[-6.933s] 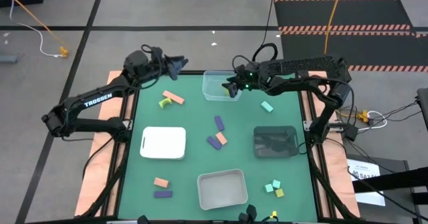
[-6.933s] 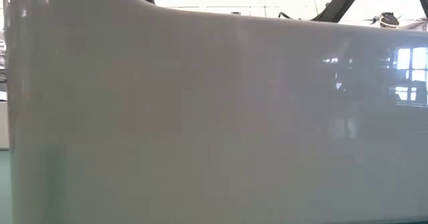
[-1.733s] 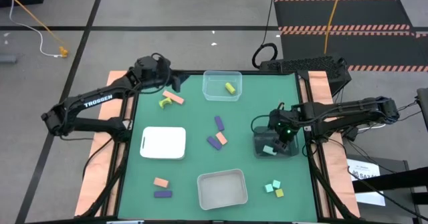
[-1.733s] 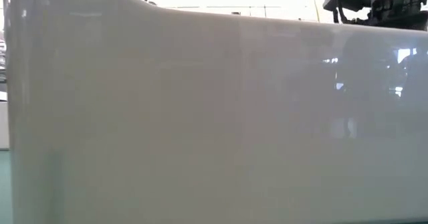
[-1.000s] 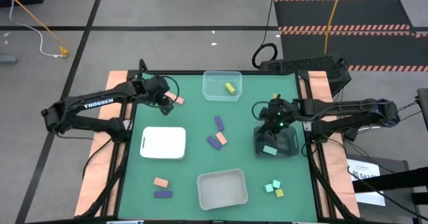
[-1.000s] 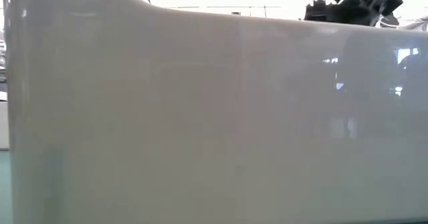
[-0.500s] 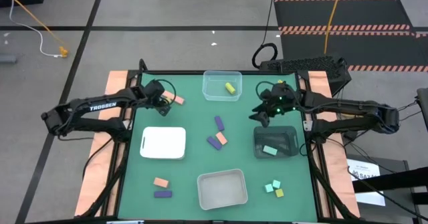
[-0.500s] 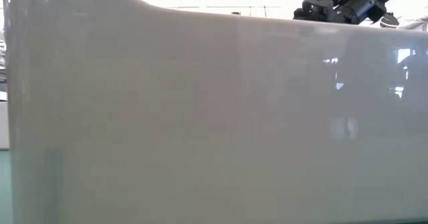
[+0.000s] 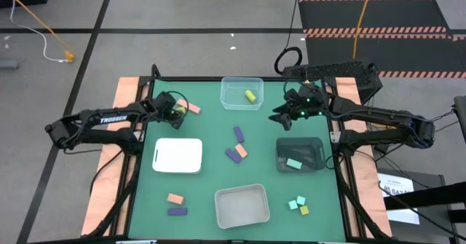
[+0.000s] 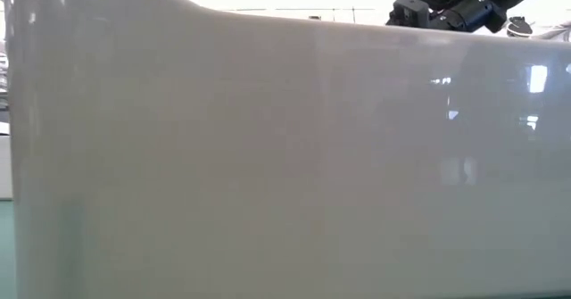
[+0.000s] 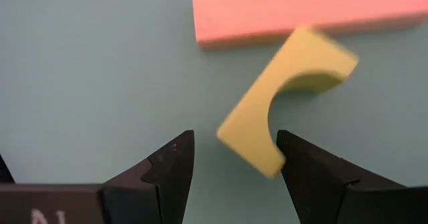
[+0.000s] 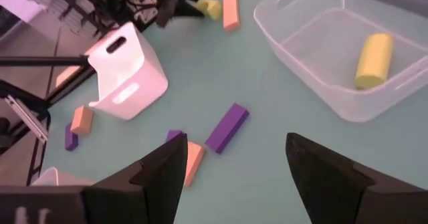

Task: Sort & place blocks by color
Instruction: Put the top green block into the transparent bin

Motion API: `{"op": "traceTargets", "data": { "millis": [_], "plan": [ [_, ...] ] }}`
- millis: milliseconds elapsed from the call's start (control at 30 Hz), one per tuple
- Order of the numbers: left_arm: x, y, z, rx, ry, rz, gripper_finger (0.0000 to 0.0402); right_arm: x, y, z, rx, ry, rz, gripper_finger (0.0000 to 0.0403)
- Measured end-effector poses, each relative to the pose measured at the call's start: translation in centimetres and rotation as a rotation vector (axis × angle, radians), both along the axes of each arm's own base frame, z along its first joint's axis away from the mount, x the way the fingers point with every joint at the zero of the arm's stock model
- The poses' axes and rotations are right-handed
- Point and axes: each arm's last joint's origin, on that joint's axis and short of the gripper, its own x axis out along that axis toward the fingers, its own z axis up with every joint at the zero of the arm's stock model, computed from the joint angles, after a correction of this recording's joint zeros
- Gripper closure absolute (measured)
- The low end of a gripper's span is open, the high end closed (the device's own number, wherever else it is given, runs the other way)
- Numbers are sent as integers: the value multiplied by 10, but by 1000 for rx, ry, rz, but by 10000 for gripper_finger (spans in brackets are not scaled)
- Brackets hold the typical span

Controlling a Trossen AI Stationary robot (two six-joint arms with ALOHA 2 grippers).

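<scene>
My left gripper [image 9: 175, 107] is low over the table's far left, open. In the left wrist view its fingers [image 11: 231, 164] stand on either side of the near end of a yellow arch block [image 11: 284, 93], which lies beside a salmon bar [image 11: 304, 13]. My right gripper [image 9: 280, 120] hovers open and holds nothing, between the clear bin [image 9: 226, 102] and the dark bin [image 9: 280, 146]. A mint block [image 9: 293, 163] lies in the dark bin and a yellow cylinder [image 9: 250, 95] in the clear bin. Purple and salmon blocks [image 9: 237, 151] lie mid-table. My left gripper has one finger [image 11: 301, 167] right against the lower corner [image 11: 264, 164] of the yellow arch block, which lies flat on the table. Whether the finger touches it, I cannot tell. The other finger is clear of it.
A white tray [image 9: 178, 156] sits left of centre and a white bin [image 9: 218, 207] at the near edge; its wall [image 10: 268, 156] fills the low view. A salmon and a purple block [image 9: 175, 204] lie near left. Mint and yellow cubes [image 9: 298, 204] lie near right.
My right gripper has risen out of the dark bin and moved toward the table's far edge, leaving the mint block lying in the bin. My left gripper has come well down and moved toward the table's left and near side, to the yellow arch block.
</scene>
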Motion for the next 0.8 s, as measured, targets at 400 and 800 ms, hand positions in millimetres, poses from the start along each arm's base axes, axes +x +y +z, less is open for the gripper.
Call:
{"op": "traceTargets", "data": {
  "millis": [400,800],
  "plan": [
    [1,1,-2,47,-8,-61,325,2,-2,4,-19,-44,-7,161],
    [13,5,6,31,-246,-5,369,2,-2,4,-24,-43,-5,161]
  ]
}}
